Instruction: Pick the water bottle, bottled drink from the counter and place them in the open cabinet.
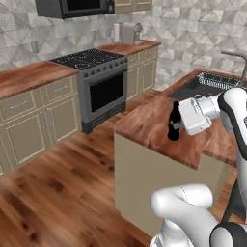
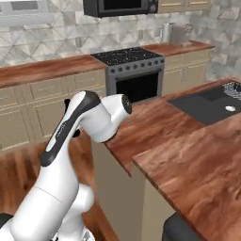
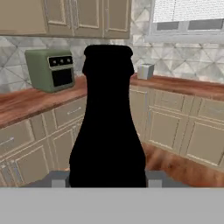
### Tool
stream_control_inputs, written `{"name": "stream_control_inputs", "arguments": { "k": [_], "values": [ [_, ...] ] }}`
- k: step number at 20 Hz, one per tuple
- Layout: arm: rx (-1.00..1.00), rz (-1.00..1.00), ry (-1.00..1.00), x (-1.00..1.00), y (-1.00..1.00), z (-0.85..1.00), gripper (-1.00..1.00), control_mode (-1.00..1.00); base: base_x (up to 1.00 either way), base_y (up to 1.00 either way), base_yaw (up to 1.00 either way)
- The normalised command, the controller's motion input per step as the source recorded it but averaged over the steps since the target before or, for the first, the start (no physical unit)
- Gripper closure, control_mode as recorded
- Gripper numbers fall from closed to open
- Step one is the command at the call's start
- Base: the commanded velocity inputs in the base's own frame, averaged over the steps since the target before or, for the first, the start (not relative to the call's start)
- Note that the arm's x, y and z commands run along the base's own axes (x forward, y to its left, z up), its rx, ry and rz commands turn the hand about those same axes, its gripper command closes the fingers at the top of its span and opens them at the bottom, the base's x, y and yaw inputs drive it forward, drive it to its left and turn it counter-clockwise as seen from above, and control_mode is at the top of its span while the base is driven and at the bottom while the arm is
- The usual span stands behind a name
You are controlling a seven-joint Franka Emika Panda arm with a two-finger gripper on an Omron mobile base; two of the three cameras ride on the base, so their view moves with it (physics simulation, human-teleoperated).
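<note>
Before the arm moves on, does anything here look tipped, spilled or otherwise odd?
Nothing stands out. The bottled drink is upright in the shut gripper, at the counter near its edge. No spill or damage shows.

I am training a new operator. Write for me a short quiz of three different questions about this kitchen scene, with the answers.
1. True or false: the gripper is shut on the bottled drink.
2. Multiple choice: in the hand view, what stands on the far counter, left of the bottle's neck? A) a green toaster oven B) a kettle C) a bowl
3. Fill in: in the left base view, the bottle is near the ___ edge of the counter.

Key: 1 true. 2 A, the toaster oven. 3 front.
</note>
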Motion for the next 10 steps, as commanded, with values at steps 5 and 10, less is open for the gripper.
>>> {"name": "stream_control_inputs", "arguments": {
  "k": [5, 10],
  "values": [
    [0.00, 0.00, 0.00, 0.00, 0.00, 0.00, 1.00, 1.00, 0.00, 0.00, 0.88],
    [0.00, 0.00, 0.00, 0.00, 0.00, 0.00, 1.00, 1.00, 0.00, 0.01, 0.84]
  ]
}}
